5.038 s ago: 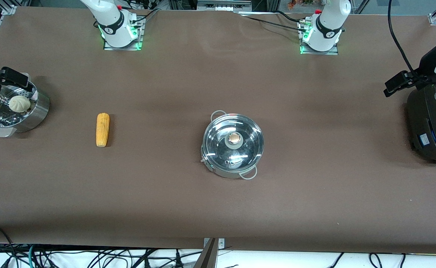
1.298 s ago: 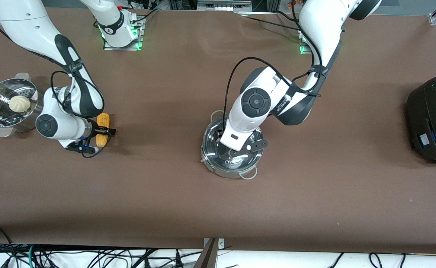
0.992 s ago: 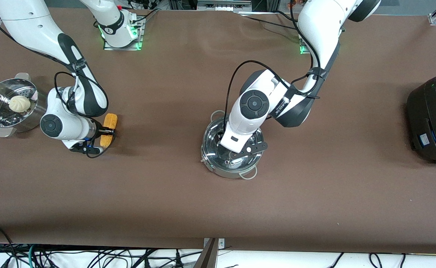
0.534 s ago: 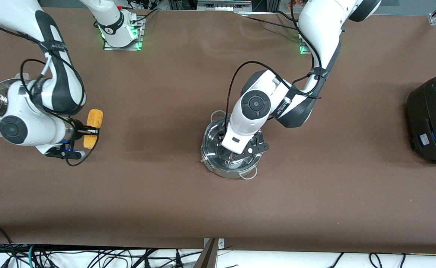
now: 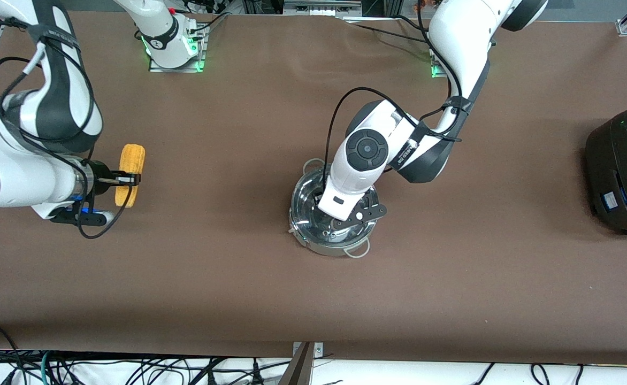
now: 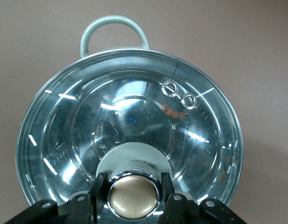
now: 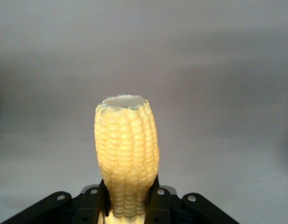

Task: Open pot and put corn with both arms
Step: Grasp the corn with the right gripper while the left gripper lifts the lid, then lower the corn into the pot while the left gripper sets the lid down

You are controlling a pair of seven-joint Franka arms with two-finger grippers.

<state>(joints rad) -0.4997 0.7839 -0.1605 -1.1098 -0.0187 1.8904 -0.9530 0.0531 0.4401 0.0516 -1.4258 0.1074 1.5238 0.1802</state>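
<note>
The steel pot (image 5: pixel 309 227) stands mid-table with its clear glass lid (image 6: pixel 134 107) on. My left gripper (image 6: pixel 134 196) is down on the lid, its fingers (image 6: pixel 100 193) shut on the tan knob (image 6: pixel 133 198); in the front view the left wrist (image 5: pixel 353 176) hides the knob. My right gripper (image 5: pixel 122 179) is shut on the yellow corn (image 5: pixel 127 170) around its middle and holds it up in the air over bare table toward the right arm's end. The cob (image 7: pixel 127 149) stands out of the right gripper (image 7: pixel 129 198), cut end away from it.
A large black cooker (image 5: pixel 621 171) stands at the left arm's end of the table. The pot has one wire loop handle (image 5: pixel 357 250) toward the front camera and one (image 5: pixel 313 163) toward the bases. The right arm hides the steamer.
The right gripper has lifted the corn off the table and higher into the air. The left gripper has come down onto the lid's knob; the lid has not moved.
</note>
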